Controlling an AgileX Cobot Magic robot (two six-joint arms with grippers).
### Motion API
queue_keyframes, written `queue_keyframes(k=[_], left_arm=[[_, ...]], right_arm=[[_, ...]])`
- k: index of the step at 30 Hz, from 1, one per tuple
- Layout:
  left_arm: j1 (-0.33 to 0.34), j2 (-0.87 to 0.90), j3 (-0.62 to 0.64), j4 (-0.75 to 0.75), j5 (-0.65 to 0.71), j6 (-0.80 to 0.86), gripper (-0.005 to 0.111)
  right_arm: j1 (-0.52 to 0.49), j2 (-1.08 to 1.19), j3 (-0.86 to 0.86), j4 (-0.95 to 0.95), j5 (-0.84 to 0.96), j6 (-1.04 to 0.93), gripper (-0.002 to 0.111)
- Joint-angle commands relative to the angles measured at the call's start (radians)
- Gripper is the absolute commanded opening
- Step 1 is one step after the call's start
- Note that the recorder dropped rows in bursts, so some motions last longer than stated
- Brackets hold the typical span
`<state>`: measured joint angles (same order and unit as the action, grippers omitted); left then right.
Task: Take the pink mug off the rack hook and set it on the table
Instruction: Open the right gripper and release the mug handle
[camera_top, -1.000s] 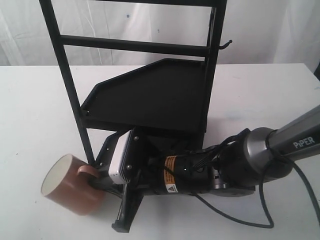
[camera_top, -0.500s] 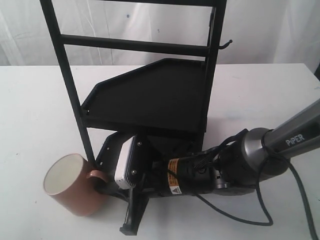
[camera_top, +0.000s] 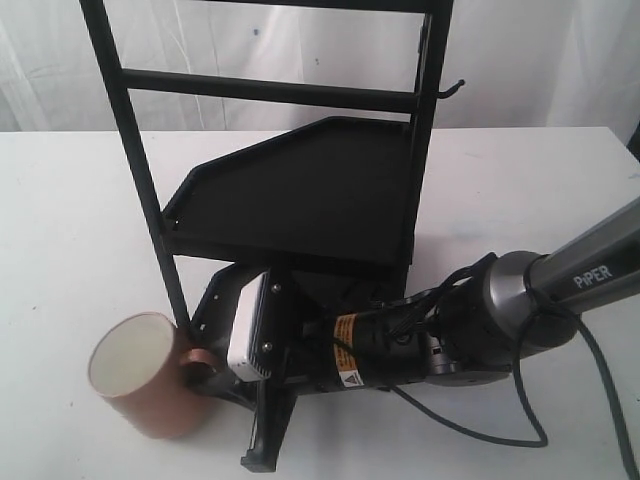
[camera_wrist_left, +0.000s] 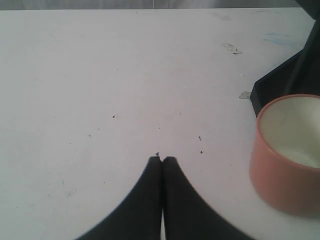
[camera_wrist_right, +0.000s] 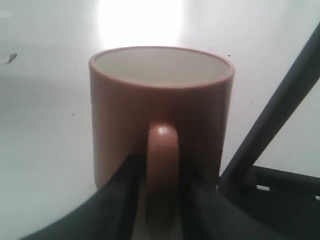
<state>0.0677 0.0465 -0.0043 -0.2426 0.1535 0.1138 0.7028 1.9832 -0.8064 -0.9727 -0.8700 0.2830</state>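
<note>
The pink mug still leans a little to the left with its cream inside facing up, low at the table in front of the rack's left foot. I cannot tell whether its base touches the tabletop. My right gripper reaches in from the right, its fingers opening on either side of the mug's loop handle. The right wrist view shows the mug straight ahead of the right gripper. The rack hook juts bare from the upper right post. My left gripper is shut and empty over bare table, with the mug off to one side.
The tall black rack with its two shelves stands mid-table behind the right arm. Its foot lies close behind the mug. A black cable trails from the right arm across the table.
The right gripper has lowered the mug and turned it closer to upright, shifting slightly right toward the rack's foot.
</note>
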Motion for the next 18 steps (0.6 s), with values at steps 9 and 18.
queue_keyframes(k=[9, 18], left_arm=[[0.001, 0.004, 0.004, -0.003, -0.003, -0.002, 0.0], [0.001, 0.004, 0.004, -0.003, -0.003, -0.002, 0.0]], right_arm=[[-0.005, -0.032, 0.0, -0.012, -0.027, 0.085, 0.045], [-0.005, -0.122, 0.031, -0.057, 0.062, 0.131, 0.049]])
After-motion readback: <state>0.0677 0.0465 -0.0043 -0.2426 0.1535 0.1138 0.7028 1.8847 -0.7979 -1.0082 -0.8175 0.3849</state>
